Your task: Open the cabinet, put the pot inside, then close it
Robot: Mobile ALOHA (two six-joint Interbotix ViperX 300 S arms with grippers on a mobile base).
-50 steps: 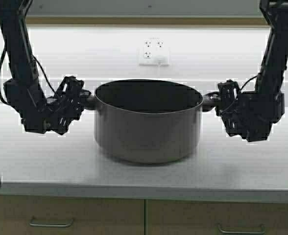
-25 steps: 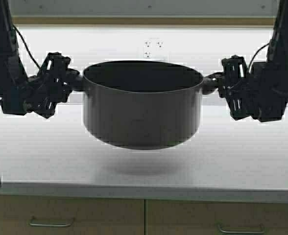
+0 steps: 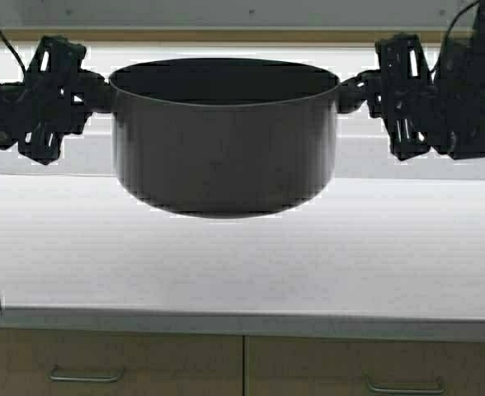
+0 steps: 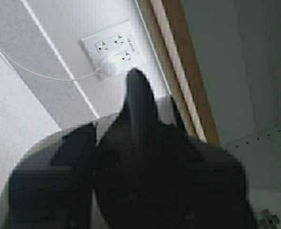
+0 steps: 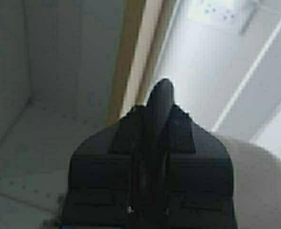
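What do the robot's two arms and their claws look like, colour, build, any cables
Both arms are black. The left claw and right claw are blocky, open-framed assemblies with ribbed, skeletal housings. Thin black cables loop along each arm: one above the left claw near the wrist, another arching over the right arm at the upper corner. In the wrist views the fingers look dark, narrow and round-tipped. No markings are visible.

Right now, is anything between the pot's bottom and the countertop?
No. In the high view the pot hangs clear above bare countertop, held by the left pincer and right pincer.
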